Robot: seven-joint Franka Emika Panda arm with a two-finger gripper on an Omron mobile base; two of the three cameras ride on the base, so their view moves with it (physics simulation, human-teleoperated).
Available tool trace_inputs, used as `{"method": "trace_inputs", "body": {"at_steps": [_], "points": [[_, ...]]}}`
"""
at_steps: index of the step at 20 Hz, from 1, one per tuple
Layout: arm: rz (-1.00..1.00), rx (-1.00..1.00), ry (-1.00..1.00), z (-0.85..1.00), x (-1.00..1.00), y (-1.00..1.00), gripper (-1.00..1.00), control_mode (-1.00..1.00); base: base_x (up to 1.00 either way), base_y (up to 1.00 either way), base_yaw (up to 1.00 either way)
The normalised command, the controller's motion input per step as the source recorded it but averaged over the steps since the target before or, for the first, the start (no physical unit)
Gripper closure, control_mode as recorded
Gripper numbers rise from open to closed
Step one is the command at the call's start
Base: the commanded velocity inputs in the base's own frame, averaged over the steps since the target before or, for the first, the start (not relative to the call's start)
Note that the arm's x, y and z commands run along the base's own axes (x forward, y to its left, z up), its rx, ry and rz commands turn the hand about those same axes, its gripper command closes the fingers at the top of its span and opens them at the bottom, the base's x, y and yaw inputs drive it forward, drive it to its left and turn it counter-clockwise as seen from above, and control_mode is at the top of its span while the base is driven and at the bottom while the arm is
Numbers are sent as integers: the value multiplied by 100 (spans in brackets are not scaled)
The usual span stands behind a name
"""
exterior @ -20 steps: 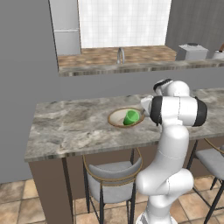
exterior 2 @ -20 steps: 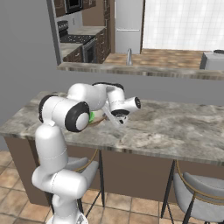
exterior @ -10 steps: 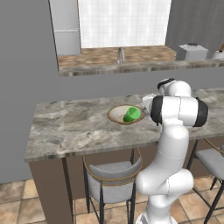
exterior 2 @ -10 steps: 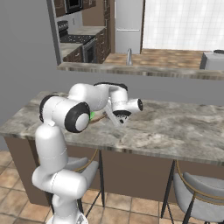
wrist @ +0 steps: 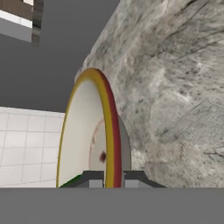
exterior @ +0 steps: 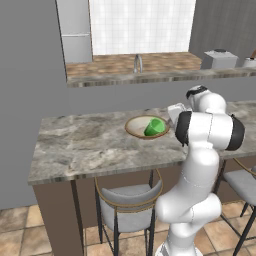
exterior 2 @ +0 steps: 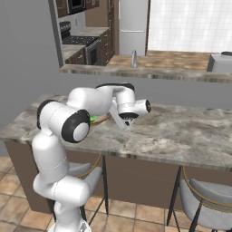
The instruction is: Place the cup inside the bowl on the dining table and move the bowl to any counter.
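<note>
In the left base view, the dining table (exterior: pixel 85 142) stretches across the frame with a stool (exterior: pixel 127 202) tucked beneath its near edge. The bowl (exterior: pixel 137 126) is held above the marble top right of centre, and the cup (exterior: pixel 155 127) lies tilted on its side inside it, toward the bowl's right half. Just right of the bowl, the white arm bends down toward the bowl's right rim. Behind the table runs the counter (exterior: pixel 150 70) with a faucet (exterior: pixel 137 63) and a toaster (exterior: pixel 219 59).

In the hand view, the bowl (wrist: pixel 83 131) stands on edge because of the camera's roll, and the gripper (wrist: pixel 113 178) has its fingers (wrist: pixel 96 178) drawn close together, pinching the tan rim between them. A sliver of green cup (wrist: pixel 72 182) shows beside the left finger.
</note>
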Motion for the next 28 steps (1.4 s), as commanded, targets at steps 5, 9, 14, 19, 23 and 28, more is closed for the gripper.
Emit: {"method": "trace_inputs", "body": {"at_steps": [5, 9, 14, 19, 23, 28], "points": [[0, 0, 0, 22, -36, 0, 100, -100, 0, 0, 0], [0, -1, 0, 18, -43, 0, 100, -100, 0, 0, 0], [0, 0, 0, 11, -44, 0, 100, -100, 0, 0, 0], [0, 0, 0, 13, -38, 0, 100, -100, 0, 0, 0], [0, 0, 0, 17, -38, 0, 100, -100, 0, 0, 0], [0, 0, 0, 17, -34, -1, 100, -100, 0, 0, 0]]}}
